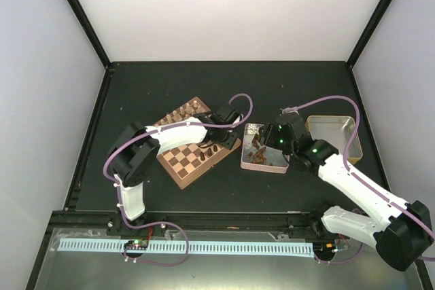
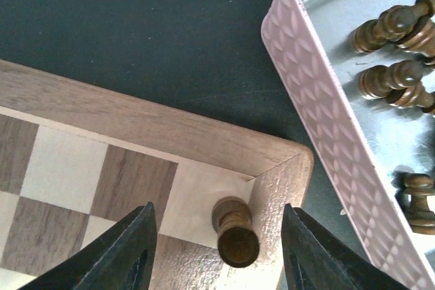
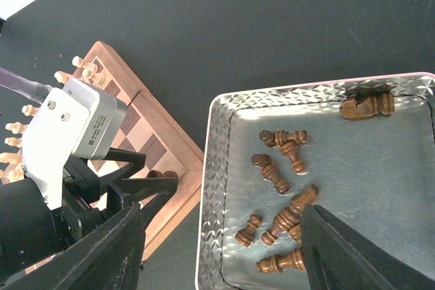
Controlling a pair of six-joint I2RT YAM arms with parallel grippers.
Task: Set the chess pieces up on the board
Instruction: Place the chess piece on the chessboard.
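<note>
The left pincer (image 2: 217, 219) is hanging released, its dark fingers (image 2: 129, 252) flanking, without touching, a small dark brown turned-wood chess piece (image 2: 236, 236). That piece is standing upright on the pale corner square of the square wooden chessboard with light and dark checks and a brown rim (image 2: 136, 123). The piece is looking placed, so doing this step well is probably calling for a straight lift clear with neither finger brushing it. It is slim and round-topped, and a graze could be toppling it on the smooth wood. Just beyond the board's rounded corner, the silvery rectangular tin with diamond-embossed walls (image 2: 319, 120) is holding more dark brown pieces (image 3: 275, 171), lying jumbled on slick metal. The right pincer (image 3: 219, 219) is hovering above them, spread wide and gripping nothing. Farther off, pale cream wooden pieces (image 3: 85, 66) are lining the board's far edge, and a tan tray (image 1: 329, 130) is sitting on the matte black tabletop (image 1: 204, 86).
</note>
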